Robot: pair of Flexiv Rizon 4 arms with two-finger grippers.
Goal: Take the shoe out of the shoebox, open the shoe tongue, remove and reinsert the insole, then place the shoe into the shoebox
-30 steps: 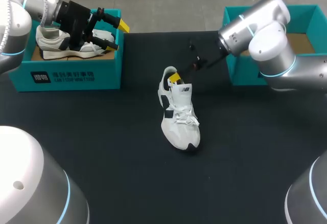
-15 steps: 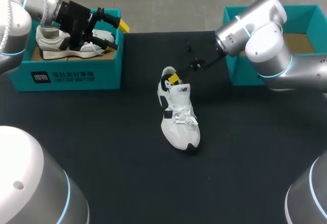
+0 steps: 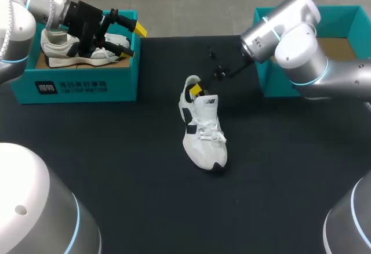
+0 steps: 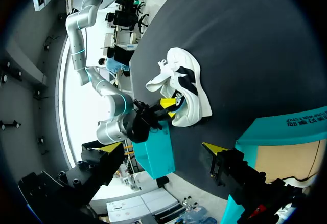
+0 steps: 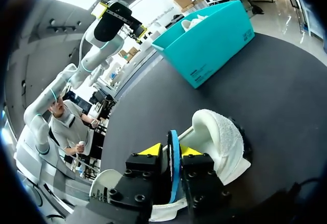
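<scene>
Only right wrist view shows its end effector (image 5: 170,150) pinching insole (image 5: 174,179).

black print runs along the front wall of the teal shoebox (image 3: 87,86), too small to read from here; the white shoe (image 3: 204,135) has a small dark mark on its tongue.
</scene>
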